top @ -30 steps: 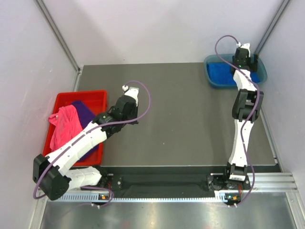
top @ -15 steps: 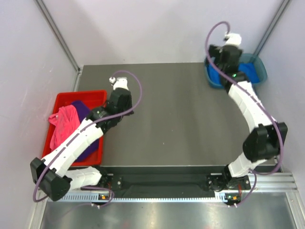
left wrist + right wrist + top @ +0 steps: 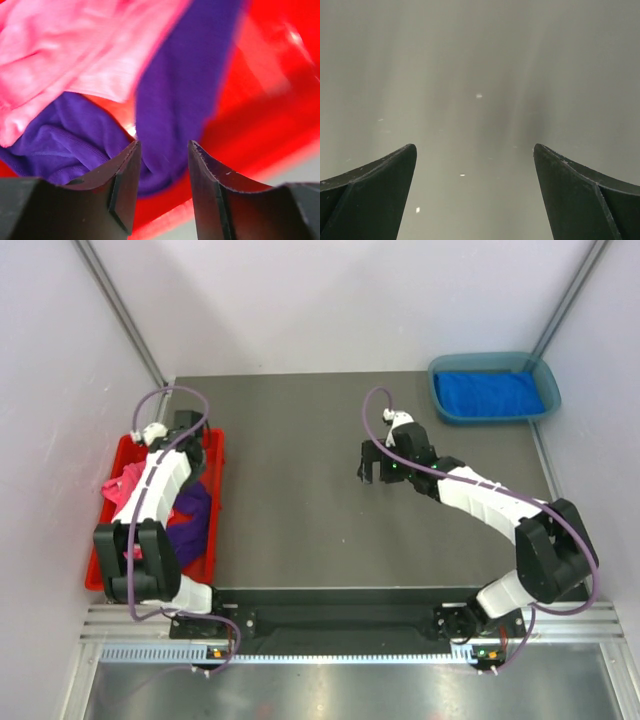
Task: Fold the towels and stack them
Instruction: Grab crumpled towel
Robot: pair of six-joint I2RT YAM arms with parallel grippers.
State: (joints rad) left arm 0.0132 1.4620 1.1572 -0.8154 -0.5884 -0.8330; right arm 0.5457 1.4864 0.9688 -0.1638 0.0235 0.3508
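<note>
Three towels show. The pink towel lies crumpled in the left half of the red bin, spilling over its left wall. The purple towel is bunched beside it toward the bin's right side, and the two overlap in the wrist view, pink on top of purple. The royal blue towel lies flat in the teal tray at the far right corner of the table, well apart from the others. We see no towel on the open tabletop. The left gripper hangs over the far end of the bin, pointing down at the cloths. Its fingers stand parted with a modest gap, purple cloth and red plastic showing through it. Nothing is pinched between them as far as the blurred view lets us judge. The right gripper is out over the middle of the table, near neither bin nor tray. Its fingers are spread wide, with only bare grey surface between them. The right arm bends from its base at the near right edge toward the centre.
</note>
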